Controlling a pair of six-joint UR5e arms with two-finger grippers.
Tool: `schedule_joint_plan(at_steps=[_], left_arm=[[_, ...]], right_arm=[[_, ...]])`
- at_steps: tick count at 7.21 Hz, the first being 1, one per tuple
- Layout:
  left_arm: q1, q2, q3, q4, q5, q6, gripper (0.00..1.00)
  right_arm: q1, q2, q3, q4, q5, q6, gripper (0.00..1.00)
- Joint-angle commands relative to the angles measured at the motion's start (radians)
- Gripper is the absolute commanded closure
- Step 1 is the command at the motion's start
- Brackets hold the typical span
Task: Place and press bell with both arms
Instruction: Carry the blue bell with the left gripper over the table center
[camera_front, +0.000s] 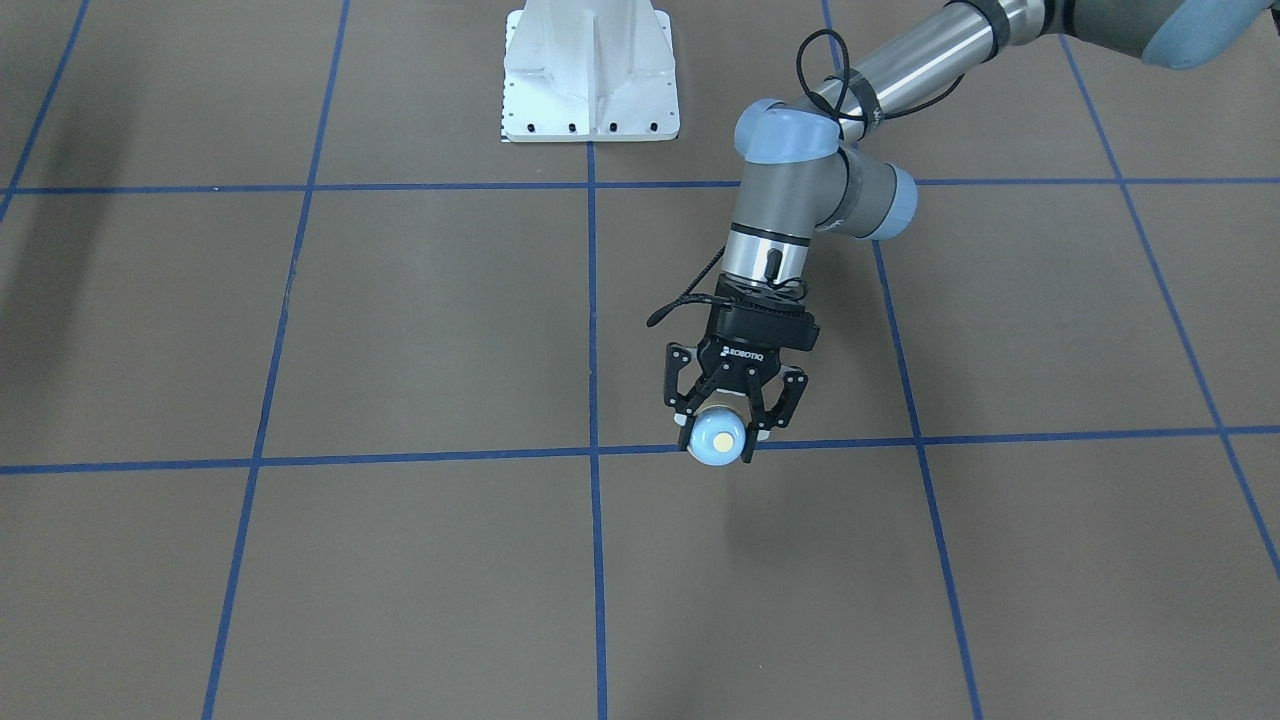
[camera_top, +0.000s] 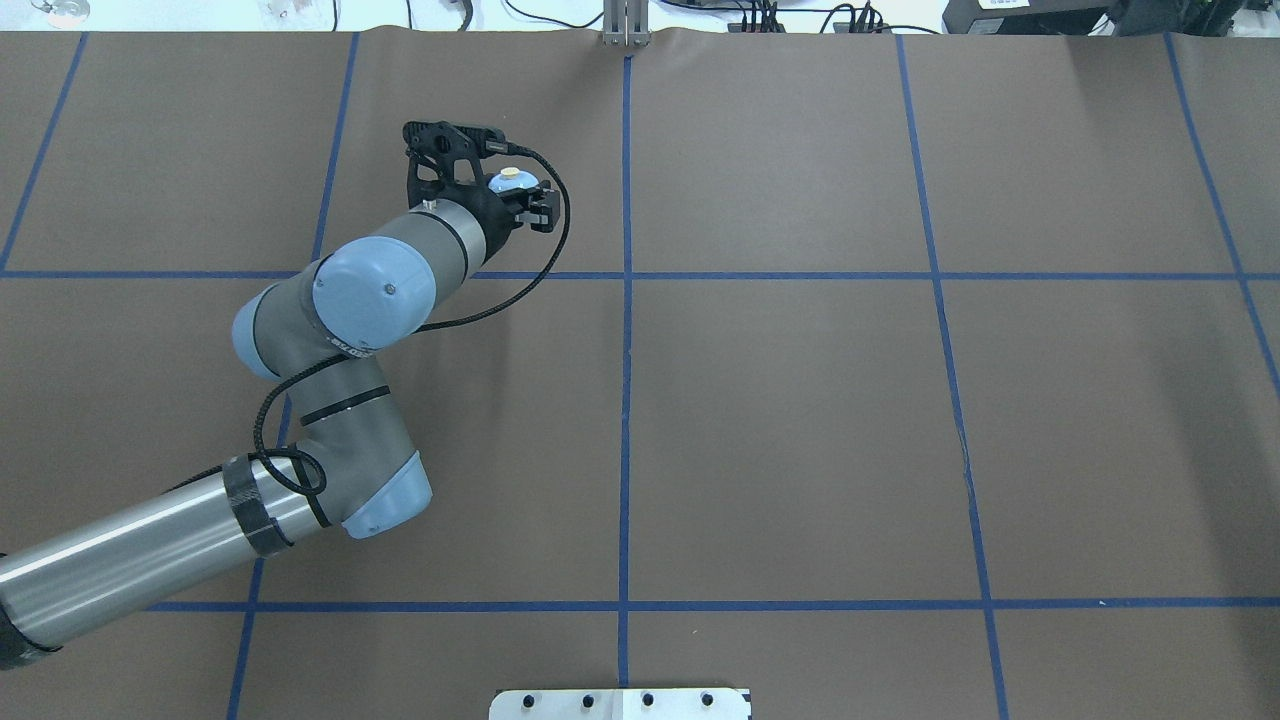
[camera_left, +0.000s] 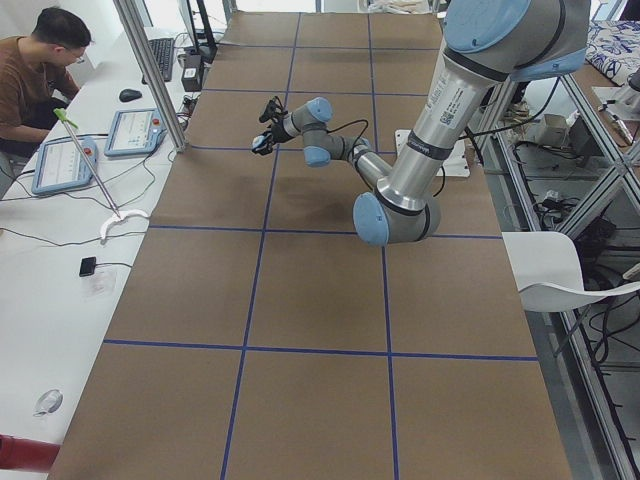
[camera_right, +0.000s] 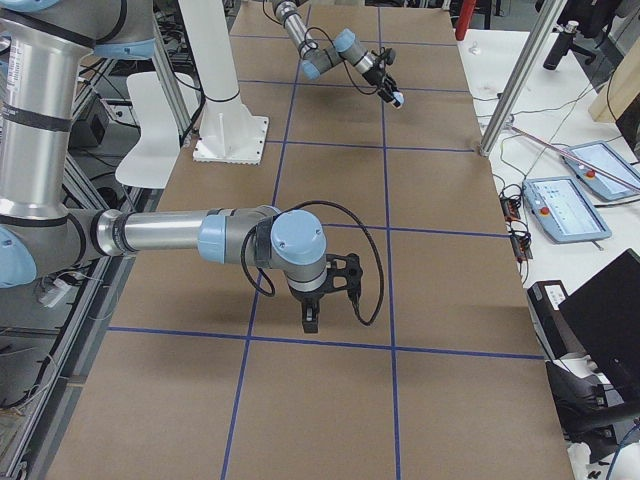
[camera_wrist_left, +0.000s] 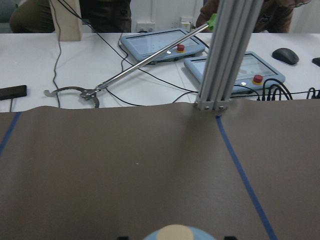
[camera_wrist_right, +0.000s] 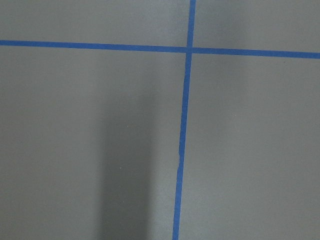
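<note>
The light-blue bell with its cream button sits between the fingers of my left gripper, which is shut on it and holds it well above the brown table near a blue tape line. It also shows in the overhead view at the far left-centre, and its button top shows at the bottom edge of the left wrist view. My right gripper points down over the table near me; it shows only in the exterior right view, and it is open. The right wrist view shows only table and tape.
The white pedestal stands at the robot's side of the table. An aluminium post rises at the far table edge just beyond the bell. Behind it is a white desk with teach pendants and cables. A person sits there.
</note>
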Motion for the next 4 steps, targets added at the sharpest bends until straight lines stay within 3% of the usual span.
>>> schedule_joint_plan(at_steps=[1,2,4], left_arm=[[0.076,-0.048,0.086,-0.094,0.067,0.002,1.00],[0.121,-0.124,0.169,-0.104,0.129,0.000,1.00],[0.150,-0.192,0.286,-0.145,0.158,0.000,1.00]], right_arm=[[0.000,-0.002,-0.001,0.008,0.007,0.022,0.00],[0.000,-0.002,-0.002,0.011,0.011,0.022,0.00],[0.000,-0.001,-0.005,0.011,0.011,0.024,0.00]])
